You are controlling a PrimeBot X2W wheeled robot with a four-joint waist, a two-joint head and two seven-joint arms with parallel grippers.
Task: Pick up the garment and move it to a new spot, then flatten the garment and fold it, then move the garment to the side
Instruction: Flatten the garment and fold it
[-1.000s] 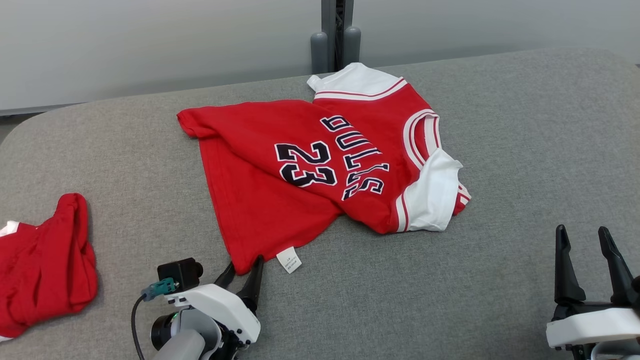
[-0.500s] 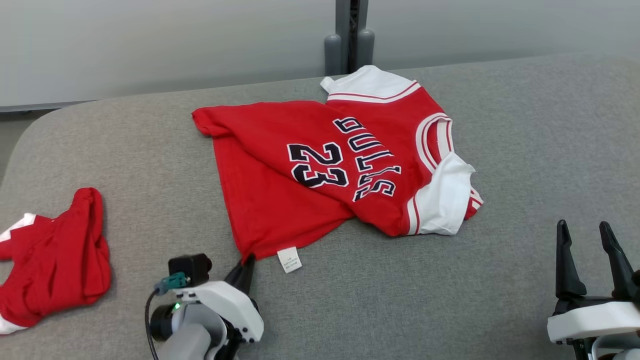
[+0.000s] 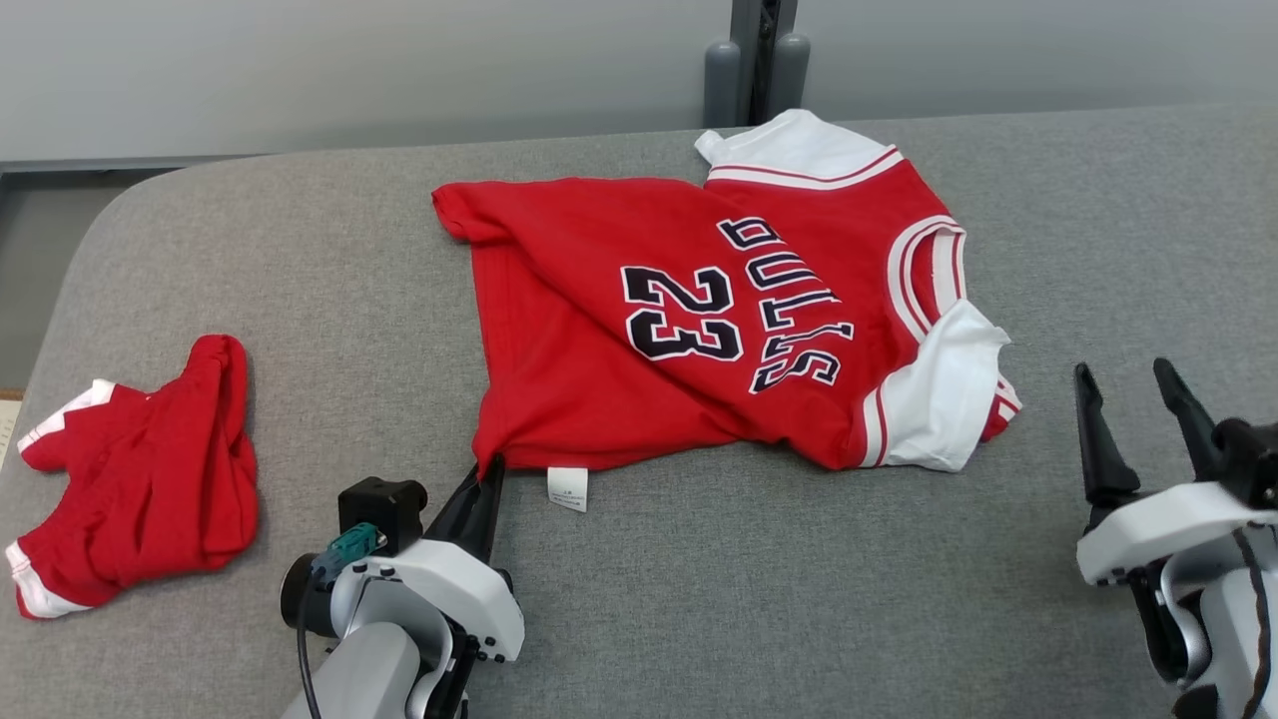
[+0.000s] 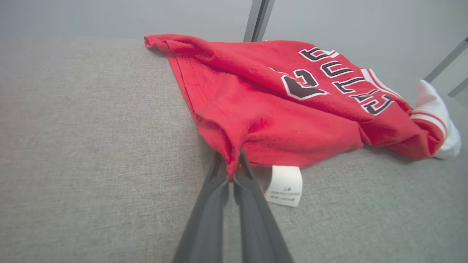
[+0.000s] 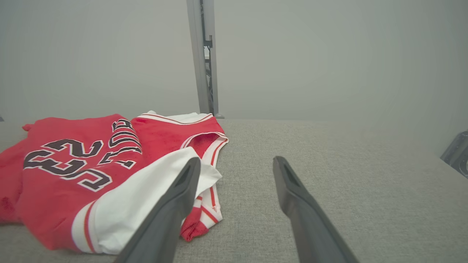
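Note:
The garment [image 3: 639, 300] is a red jersey with white sleeves and a black "23", lying crumpled on the grey padded table [image 3: 759, 599]. My left gripper [image 3: 489, 471] is shut on its near hem corner, the red cloth pinched between the two fingertips [image 4: 229, 175]. A white care label [image 4: 285, 185] hangs just right of the pinch. My right gripper [image 3: 1123, 409] stands open at the right, a little way from the jersey's white sleeve [image 3: 939, 399]. In the right wrist view the gripper [image 5: 236, 164] holds nothing, and the garment [image 5: 73, 168] lies to its left.
A second red garment [image 3: 140, 479] lies bunched near the table's left edge. A grey post [image 3: 756, 60] stands behind the table's far edge against a pale wall. Bare grey padding stretches along the front and right of the table.
My left gripper has shut on the hem corner it was straddling. The near hem has bunched toward the pinch. The head camera has turned, shifting the whole picture rightward.

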